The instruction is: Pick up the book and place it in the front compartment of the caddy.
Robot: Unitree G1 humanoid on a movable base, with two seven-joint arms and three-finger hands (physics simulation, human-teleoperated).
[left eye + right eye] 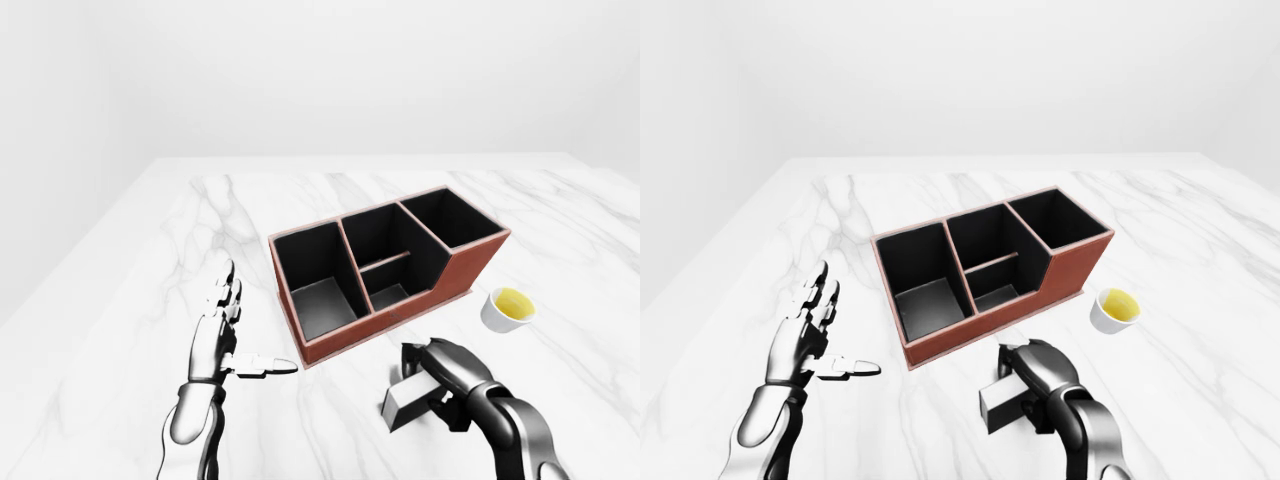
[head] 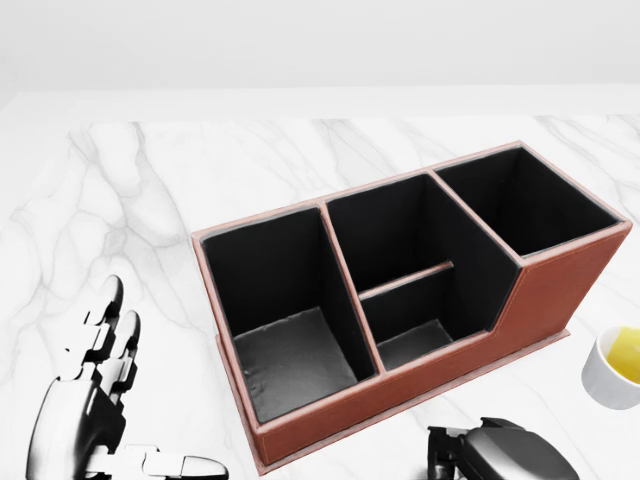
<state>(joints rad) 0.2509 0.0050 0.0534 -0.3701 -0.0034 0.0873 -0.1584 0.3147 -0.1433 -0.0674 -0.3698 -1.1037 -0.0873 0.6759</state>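
The caddy [image 1: 470, 262] is a brown leather box with black compartments, lying slantwise on the white marble table. Its low small compartment [image 1: 390, 295] sits in the middle, beside a larger one to its left. The book [image 1: 400, 407] is a small grey block, tilted on the table below the caddy in the left-eye view. My right hand [image 1: 425, 385] curls over the book's top, fingers wrapped round it. My left hand [image 1: 245, 330] is open, fingers up and thumb pointing at the caddy's lower left corner, a little apart from it. The head view shows only the right hand's knuckles [image 2: 500, 455].
A white cup [image 1: 508, 308] with yellow contents stands right of the caddy, close to my right hand. The marble table [image 1: 150, 260] stretches wide to the left and beyond the caddy, with a plain white wall behind.
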